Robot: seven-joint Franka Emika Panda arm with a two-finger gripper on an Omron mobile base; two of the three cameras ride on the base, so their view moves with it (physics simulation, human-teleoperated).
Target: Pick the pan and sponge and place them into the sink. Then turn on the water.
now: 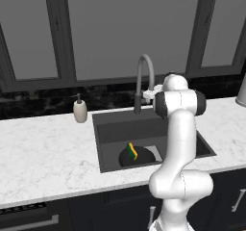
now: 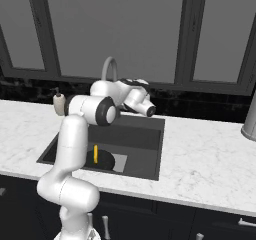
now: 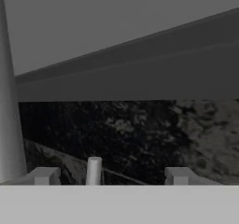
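The black pan (image 1: 139,158) lies in the dark-grey sink (image 1: 110,129), near its front. On the pan rests the yellow and green sponge (image 1: 131,151). From the right base view the pan (image 2: 102,161) and sponge (image 2: 95,154) show beside the pale drain plate. No water runs from the curved grey faucet (image 1: 144,73). My gripper (image 1: 148,94) is up at the back of the sink, close to the faucet's stem. In the hand view my gripper (image 3: 112,175) is open, with a small grey lever (image 3: 94,170) standing between the fingertips, and the faucet stem (image 3: 7,106) is at the left.
A soap dispenser (image 1: 80,109) stands on the marble counter left of the sink. A metal vessel (image 2: 250,121) sits at the far right of the counter. Dark backsplash and window frames rise behind the faucet.
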